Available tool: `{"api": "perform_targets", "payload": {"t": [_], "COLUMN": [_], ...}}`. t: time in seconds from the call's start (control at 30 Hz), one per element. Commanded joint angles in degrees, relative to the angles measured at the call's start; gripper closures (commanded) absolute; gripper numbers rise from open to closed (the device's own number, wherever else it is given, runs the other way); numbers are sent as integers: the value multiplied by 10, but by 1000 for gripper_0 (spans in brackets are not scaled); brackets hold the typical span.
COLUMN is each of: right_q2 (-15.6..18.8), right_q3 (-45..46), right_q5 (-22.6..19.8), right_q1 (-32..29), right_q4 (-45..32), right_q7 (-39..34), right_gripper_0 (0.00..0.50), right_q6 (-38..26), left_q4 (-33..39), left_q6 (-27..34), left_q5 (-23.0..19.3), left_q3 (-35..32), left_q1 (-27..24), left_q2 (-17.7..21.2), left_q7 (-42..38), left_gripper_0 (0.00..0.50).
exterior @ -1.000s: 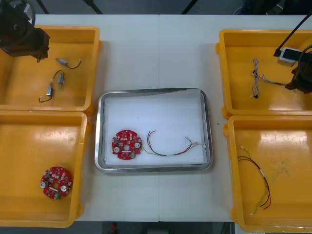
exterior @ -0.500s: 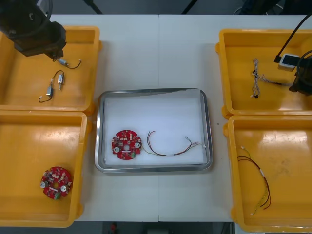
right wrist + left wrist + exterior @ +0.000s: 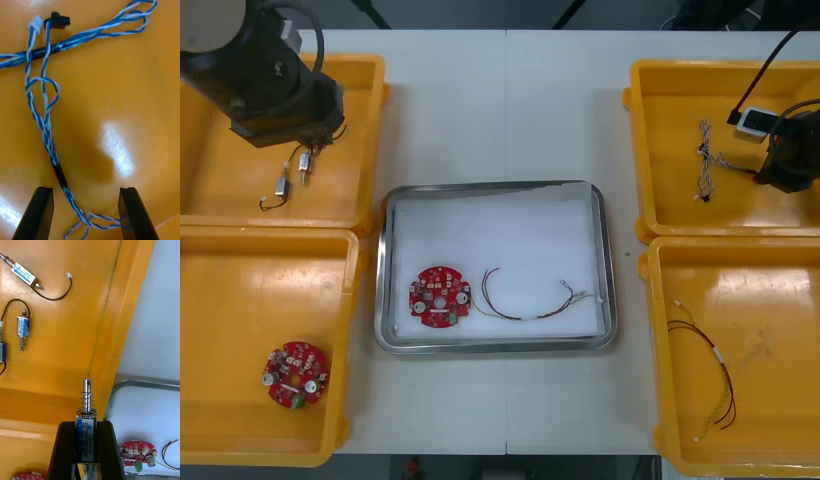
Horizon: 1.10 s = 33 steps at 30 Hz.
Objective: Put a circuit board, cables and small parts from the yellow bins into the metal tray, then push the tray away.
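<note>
My left gripper (image 3: 302, 138) hovers over the far left yellow bin (image 3: 220, 170). It is shut on a small metal part (image 3: 86, 416) with a spring and a pin that stick out past the fingertips. Other small metal parts (image 3: 292, 175) lie loose in that bin. The metal tray (image 3: 495, 190), white inside, holds a red circuit board (image 3: 440, 297) and a red and black cable (image 3: 530, 303). My right gripper (image 3: 85, 213) is open low in the far right bin (image 3: 680, 210), straddling the twisted blue and white cable (image 3: 47, 131).
The near left bin (image 3: 240, 300) holds a second circuit board (image 3: 295, 373). A red and yellow cable (image 3: 710, 370) lies in the near right bin (image 3: 770, 300). The tray's corner (image 3: 123, 384) lies just beyond the bin wall (image 3: 108, 333).
My left arm has moved right and nearer across the far left bin, carrying the small metal part. The right gripper has shifted slightly left over the blue and white cable.
</note>
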State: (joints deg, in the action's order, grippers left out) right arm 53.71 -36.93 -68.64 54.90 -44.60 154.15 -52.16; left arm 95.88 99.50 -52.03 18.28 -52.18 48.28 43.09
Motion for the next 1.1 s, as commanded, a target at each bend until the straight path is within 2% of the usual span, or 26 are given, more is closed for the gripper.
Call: {"api": "perform_targets", "payload": {"t": [0.03, 0.3, 0.47, 0.5, 0.57, 0.87, 1.1], "right_q2": [-19, -24, -26, -30, -32, -32, -33], "right_q3": [-4, -23, -30, -30, -30, -30, -30], "right_q5": [-11, -22, -29, -32, -36, -52, -71], "right_q1": [26, 26, 26, 26, 26, 26, 26], "right_q4": [21, 28, 36, 43, 50, 70, 89], "right_q7": [9, 9, 9, 9, 9, 9, -4], "right_gripper_0": [0, 0, 0, 10, 34, 43, 42], "right_q6": [10, 10, 10, 9, 9, -7, -21], "left_q4": [56, 126, 131, 131, 131, 129, 122], "left_q6": [26, 28, 28, 28, 26, 14, -16], "left_q5": [39, 122, 180, 206, 223, 256, 304], "left_q3": [-22, -10, 21, 29, 35, 91, 118], "left_q1": [24, 84, 96, 103, 109, 128, 147], "left_q2": [-50, -120, -150, -162, -173, -196, -215], "left_q7": [-99, -138, -143, -144, -144, -155, -160], "left_gripper_0": [500, 500, 500, 500, 500, 500, 500]}}
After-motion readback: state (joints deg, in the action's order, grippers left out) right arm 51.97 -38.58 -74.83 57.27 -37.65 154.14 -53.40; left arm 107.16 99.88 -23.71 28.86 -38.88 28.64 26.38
